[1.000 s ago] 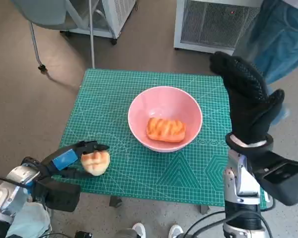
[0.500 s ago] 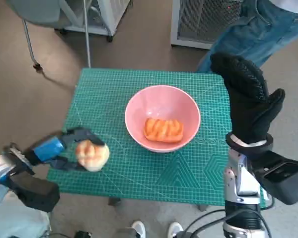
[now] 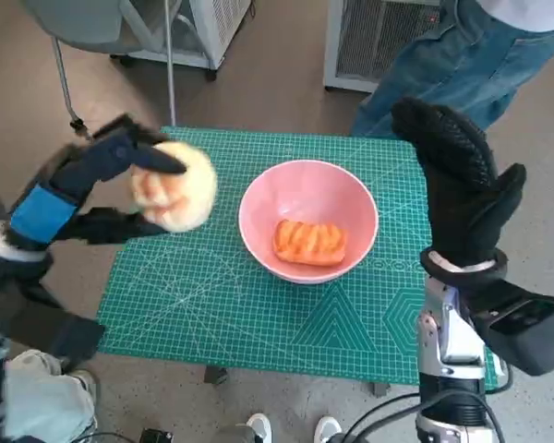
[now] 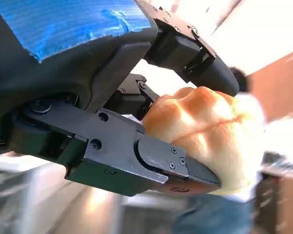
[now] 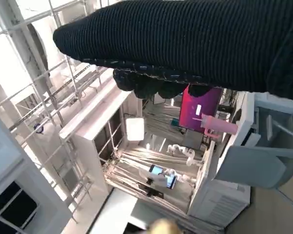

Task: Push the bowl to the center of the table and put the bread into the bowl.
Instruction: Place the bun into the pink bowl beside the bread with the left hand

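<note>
While my left robot hand [image 3: 74, 189] grips the bread roll [image 3: 174, 186] in the air to the left of the bowl [image 3: 308, 220], the worst risk I see is losing it before it is over the rim. The left wrist view shows my fingers [image 4: 171, 163] clamping the soft roll from two sides, and only at its near end, so a quick swing could squeeze it out or let it tip free onto the surface [image 3: 258, 305]. The bowl sits about mid-surface and already holds a glazed bun [image 3: 307, 241]; if I let go too high, the roll may bounce off that bun or clip the near rim and roll away. Right of the bowl, my right robot hand [image 3: 462, 189] stands upright, fingers extended, holding nothing; I judge a careless sweep could nudge the bowl off centre.
</note>
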`<action>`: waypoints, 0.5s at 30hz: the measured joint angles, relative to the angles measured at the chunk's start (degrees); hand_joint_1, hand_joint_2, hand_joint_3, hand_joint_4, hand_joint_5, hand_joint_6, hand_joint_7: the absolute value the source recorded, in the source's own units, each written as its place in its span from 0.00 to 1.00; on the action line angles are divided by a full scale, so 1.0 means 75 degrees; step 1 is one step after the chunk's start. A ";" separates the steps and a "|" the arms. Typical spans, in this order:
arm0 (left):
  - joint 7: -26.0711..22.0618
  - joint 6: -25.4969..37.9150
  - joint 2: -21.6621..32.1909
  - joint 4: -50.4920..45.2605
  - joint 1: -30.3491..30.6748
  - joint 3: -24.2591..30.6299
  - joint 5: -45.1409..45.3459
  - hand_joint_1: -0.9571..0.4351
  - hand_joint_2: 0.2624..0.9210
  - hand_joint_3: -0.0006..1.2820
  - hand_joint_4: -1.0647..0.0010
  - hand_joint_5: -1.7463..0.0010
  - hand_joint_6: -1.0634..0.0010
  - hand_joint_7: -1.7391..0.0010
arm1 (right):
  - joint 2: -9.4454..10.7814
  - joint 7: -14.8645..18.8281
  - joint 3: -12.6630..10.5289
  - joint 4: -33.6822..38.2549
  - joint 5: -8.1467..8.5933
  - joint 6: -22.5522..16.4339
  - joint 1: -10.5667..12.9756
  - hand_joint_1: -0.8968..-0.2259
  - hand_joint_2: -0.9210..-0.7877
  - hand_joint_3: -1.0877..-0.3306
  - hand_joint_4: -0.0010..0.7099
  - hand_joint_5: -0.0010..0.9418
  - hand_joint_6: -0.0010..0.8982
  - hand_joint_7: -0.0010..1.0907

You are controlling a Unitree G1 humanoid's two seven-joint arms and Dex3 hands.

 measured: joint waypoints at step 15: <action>-0.0505 0.1088 -0.1623 0.1159 -0.1736 -0.2152 0.1697 0.69 1.00 0.08 0.40 0.32 0.43 0.31 | 0.0000 0.0190 0.0007 0.0128 0.0131 -0.0120 -0.0035 0.44 0.00 0.43 0.38 0.09 0.00 0.68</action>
